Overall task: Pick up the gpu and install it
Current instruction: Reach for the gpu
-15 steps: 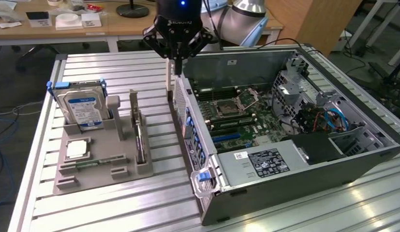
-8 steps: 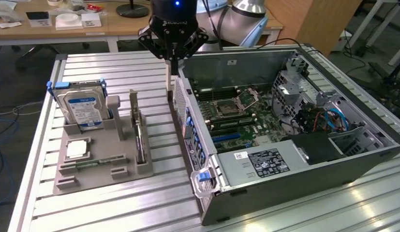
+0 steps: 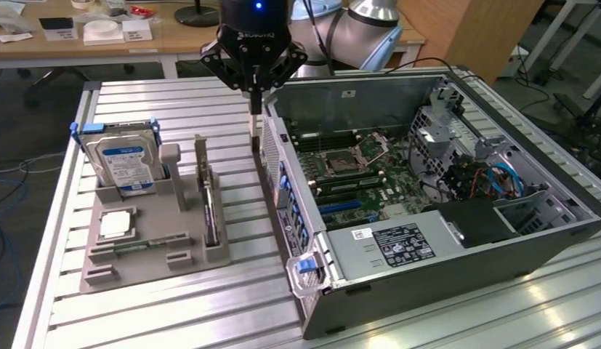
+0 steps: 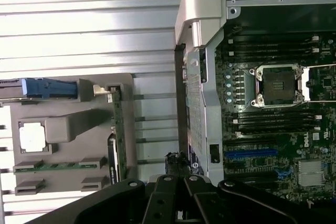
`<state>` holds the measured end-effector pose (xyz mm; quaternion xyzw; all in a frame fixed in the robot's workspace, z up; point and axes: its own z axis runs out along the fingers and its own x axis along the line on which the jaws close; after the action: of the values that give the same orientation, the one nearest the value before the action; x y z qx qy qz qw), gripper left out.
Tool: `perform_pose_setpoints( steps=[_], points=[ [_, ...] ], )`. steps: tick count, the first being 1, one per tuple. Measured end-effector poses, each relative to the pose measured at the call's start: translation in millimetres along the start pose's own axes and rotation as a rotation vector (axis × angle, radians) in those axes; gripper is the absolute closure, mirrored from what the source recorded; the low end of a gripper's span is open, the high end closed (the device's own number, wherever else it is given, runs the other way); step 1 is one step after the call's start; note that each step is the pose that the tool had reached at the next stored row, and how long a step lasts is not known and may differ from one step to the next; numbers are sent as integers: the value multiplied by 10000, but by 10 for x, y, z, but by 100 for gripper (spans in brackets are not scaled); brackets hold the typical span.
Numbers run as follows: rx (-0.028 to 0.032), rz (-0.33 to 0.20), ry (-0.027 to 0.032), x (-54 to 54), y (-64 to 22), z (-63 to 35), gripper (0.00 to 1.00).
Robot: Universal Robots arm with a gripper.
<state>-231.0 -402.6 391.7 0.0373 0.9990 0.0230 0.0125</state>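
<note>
While the gripper (image 3: pixel 253 138) hangs at the upper middle of the exterior view with its fingers clenched on nothing, the gpu (image 3: pixel 211 212) stands on edge in a slot of the grey tray (image 3: pixel 135 275), left of centre and apart from the fingers. The tray also holds a hard drive (image 3: pixel 126 163) upright at its far end. The tray and an open computer case (image 3: pixel 456 269) rest side by side on a ribbed metal table (image 3: pixel 184 323), with the gripper above the gap between them. Behind, at the upper left, a wooden desk (image 3: pixel 48 52) carries small boxes. Cables (image 3: pixel 1 240) trail on the floor at the left edge.
</note>
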Motion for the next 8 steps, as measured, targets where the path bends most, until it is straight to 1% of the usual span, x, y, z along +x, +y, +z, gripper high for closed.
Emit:
perform_pose_setpoints(
  steps=[5, 8],
  points=[
    [-1, -37, -6, 20, -21, -1, 89],
    [-8, -79, -10, 72, -31, -2, 89]
  ],
)
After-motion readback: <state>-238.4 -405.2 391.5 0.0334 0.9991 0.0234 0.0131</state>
